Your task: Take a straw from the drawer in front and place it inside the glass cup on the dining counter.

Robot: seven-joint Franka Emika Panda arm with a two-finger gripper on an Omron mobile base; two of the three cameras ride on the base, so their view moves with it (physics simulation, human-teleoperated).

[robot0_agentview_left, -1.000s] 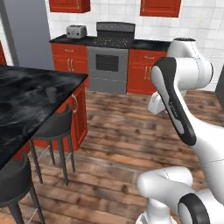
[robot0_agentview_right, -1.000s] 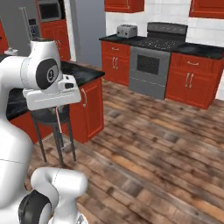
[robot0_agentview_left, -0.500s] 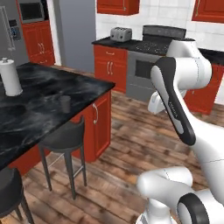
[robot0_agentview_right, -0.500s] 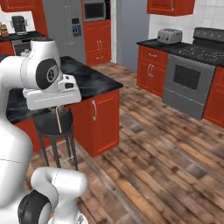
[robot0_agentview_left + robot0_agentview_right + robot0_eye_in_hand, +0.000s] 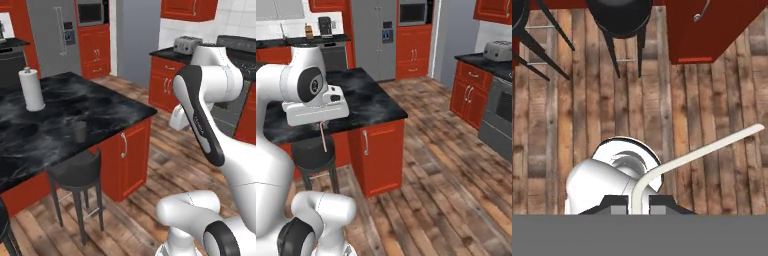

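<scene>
One straw (image 5: pixel 702 152) hangs pinched in the closed gripper (image 5: pixel 637 209) above the wooden floor, short of the counter (image 5: pixel 95 107), so the carry is underway and next it must reach the glass cup (image 5: pixel 79 131) beside the paper-towel roll (image 5: pixel 32 89).

No text or label can be read.

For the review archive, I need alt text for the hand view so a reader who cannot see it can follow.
Looking down at a plank floor, the shut gripper pinches a pale bent straw that slants toward the right edge. A black stool and a red cabinet sit along the top.
</scene>
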